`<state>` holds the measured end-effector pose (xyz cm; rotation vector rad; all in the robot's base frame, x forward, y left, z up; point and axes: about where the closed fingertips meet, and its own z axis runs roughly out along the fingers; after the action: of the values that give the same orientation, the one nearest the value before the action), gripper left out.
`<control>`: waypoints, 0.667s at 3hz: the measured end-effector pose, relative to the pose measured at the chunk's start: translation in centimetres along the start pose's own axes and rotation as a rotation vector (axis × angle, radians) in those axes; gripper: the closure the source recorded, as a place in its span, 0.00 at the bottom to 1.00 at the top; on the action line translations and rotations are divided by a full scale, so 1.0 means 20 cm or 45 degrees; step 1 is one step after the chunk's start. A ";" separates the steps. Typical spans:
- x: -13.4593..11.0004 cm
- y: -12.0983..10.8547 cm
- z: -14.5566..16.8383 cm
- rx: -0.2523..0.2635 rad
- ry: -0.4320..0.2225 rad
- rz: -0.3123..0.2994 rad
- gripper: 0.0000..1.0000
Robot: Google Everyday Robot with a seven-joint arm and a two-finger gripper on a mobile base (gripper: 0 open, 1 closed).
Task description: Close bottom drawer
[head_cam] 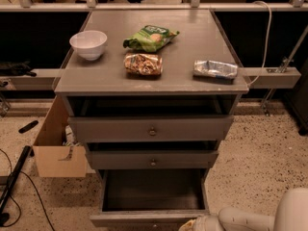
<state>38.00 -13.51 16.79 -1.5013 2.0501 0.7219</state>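
Tool at bottom drawer front, right of centre, grip state can't tell; off-centre push could skew drawer and jam it half-open

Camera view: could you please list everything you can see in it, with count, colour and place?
cabinet: 1, grey, centre
bottom drawer: 1, grey front, dark inside, lowest in the cabinet, pulled well out
other drawers: 2, grey, above it, less far out
bowl: 1, white, cabinet top, back left
snack bag: 1, green, cabinet top, back middle
packet: 1, brown, in front of the snack bag
foil pack: 1, silver, cabinet top, right
cardboard box: 1, tan, on the floor left of the cabinet
floor cables: black, far left
hanging cable: 1, white, right of the cabinet
arm: 1, white, bottom right corner
gripper: 1, pale, bottom edge, by the bottom drawer's front right corner
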 end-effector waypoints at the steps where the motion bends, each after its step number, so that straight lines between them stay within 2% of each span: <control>1: -0.01 0.03 0.00 -0.009 -0.011 -0.001 0.51; 2: -0.03 0.11 0.00 -0.039 -0.045 -0.010 0.28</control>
<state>36.00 -12.49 17.45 -1.5023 2.0146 0.7743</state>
